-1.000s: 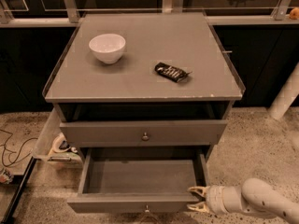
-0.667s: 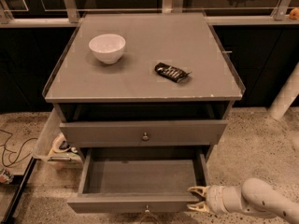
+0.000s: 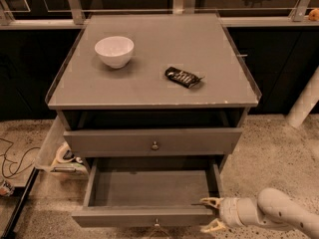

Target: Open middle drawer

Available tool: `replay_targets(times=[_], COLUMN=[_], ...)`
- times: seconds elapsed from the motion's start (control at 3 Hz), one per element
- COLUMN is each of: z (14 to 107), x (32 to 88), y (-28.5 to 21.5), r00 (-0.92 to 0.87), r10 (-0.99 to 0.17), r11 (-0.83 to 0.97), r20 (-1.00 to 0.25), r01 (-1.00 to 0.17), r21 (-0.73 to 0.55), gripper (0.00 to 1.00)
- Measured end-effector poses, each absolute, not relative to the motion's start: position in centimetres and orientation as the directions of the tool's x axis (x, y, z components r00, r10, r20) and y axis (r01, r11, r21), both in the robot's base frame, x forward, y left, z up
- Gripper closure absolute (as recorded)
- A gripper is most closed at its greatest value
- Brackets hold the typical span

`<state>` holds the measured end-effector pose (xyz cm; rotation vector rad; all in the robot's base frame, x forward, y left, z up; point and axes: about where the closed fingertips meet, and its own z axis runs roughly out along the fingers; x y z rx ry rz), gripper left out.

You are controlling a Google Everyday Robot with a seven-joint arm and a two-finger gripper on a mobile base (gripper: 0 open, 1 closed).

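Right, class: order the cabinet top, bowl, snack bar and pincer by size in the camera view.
cabinet top
bowl
snack bar and pincer, unranked: similar, pincer nearer, by the drawer's right front corner.

My gripper (image 3: 211,214) is down in the lower right of the frame, pointing left. Its two yellowish fingers (image 3: 212,201) are spread apart, one above the other. The pale arm (image 3: 286,214) reaches in from the bottom right corner and lies pretty much level, with a short round wrist (image 3: 234,213) right behind the gripper.
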<state>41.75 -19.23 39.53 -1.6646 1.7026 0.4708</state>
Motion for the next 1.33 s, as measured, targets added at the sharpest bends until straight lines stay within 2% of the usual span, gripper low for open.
replay_targets(times=[0.33,0.67,1.33], z=[39.5,38.7,39.7], x=[41.7,39.0,40.1], y=[-19.2,-20.1,-20.3], r00=[0.069,0.056,0.056], r10=[-0.714,-0.701,-0.700], r11=[0.106,0.097,0.096], r20=[-0.697,-0.711,-0.712], r01=[-0.973,-0.980,-0.981], r21=[-0.205,-0.172,-0.171], gripper=[0.03,0.26,0.73])
